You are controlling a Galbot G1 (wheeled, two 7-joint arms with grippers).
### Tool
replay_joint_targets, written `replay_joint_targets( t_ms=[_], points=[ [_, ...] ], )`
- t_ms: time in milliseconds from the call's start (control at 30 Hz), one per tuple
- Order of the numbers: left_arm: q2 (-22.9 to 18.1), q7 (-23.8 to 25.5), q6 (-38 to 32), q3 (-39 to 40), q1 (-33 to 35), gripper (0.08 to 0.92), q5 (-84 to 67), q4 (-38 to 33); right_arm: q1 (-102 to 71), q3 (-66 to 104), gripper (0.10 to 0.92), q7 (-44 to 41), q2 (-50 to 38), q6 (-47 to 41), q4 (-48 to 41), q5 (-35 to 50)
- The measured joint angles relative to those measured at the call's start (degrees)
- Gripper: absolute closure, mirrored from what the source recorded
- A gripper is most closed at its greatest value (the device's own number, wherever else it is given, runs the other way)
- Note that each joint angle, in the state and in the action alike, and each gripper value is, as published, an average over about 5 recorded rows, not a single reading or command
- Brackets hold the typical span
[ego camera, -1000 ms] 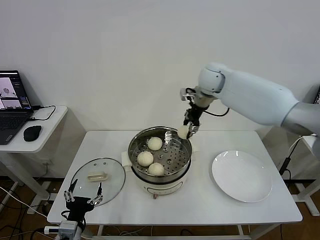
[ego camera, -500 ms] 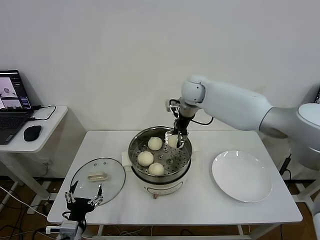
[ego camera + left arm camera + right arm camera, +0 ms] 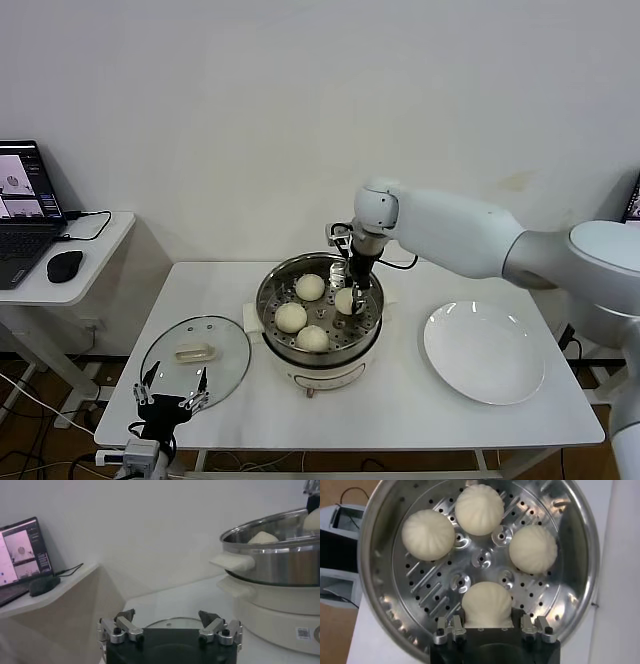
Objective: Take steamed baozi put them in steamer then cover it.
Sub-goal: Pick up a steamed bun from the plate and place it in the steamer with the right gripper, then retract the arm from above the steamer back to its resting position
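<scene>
The left gripper (image 3: 168, 398) hangs at the near left edge of the desk (image 3: 400, 410), above desk level, fingers (image 3: 125, 616) spread wide and holding nothing. Just beyond it the cover (image 3: 196, 358) lies flat on the desk, left of the steamer (image 3: 320, 308). An empty white plate (image 3: 484, 352) sits to the right.

The right arm reaches in from the right, forearm level, wrist bent straight down into the steamer. The right gripper (image 3: 489, 626) sits low at the far-right part of the basket, its fingers (image 3: 454, 628) closed on either side of the fourth baozi (image 3: 487, 604), which rests on the perforated floor. Three other steamed baozi (image 3: 292, 317) lie around it.

A second ago that bun was held above the steamer's far-right rim; it is now down inside.
</scene>
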Motion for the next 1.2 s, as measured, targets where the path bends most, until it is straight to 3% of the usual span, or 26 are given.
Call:
replay_joint_targets(
  t_ms=[300, 667, 967, 1200],
  points=[
    [-0.24, 0.07, 0.02, 0.24, 0.04, 0.177, 0.00, -0.24, 0.33, 0.91, 0.226, 0.46, -0.96, -0.62, 0.78, -0.62],
    [-0.43, 0.00, -0.07, 1.30, 0.29, 0.177, -0.59, -1.21, 1.46, 10.11, 0.202, 4.36, -9.23, -0.63, 8.00, -0.52],
    [-0.56, -1.85, -1.22, 1.76, 0.36, 0.177, -2.95, -1.76, -4.96, 23.43, 0.202, 27.02, -20.84, 0.37, 18.47, 8.31],
    [0.14, -2.89, -2.09, 1.64, 1.09, 0.177, -4.68, -2.36, -19.42, 41.29, 0.203, 45.67, -29.40, 0.71, 27.88, 14.87]
  ],
)
